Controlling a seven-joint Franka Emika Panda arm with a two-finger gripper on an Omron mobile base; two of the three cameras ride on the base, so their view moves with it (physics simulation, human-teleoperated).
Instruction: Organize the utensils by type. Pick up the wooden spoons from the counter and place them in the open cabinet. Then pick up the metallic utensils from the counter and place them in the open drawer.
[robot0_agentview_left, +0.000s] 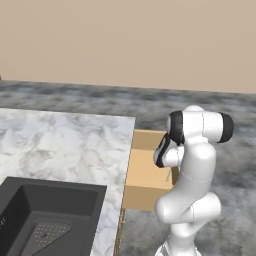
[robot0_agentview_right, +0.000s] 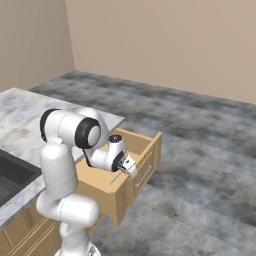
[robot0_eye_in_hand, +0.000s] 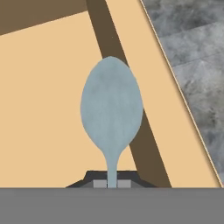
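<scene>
Bluish spoon pinched in claw over open drawer.

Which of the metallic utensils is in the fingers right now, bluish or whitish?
The bluish spoon. Its oval bowl is pale blue-grey, with its thin handle pinched between the fingers in the hand view, held over the tan bottom of the open drawer.

Kitchen: marbled counter, sink
</scene>
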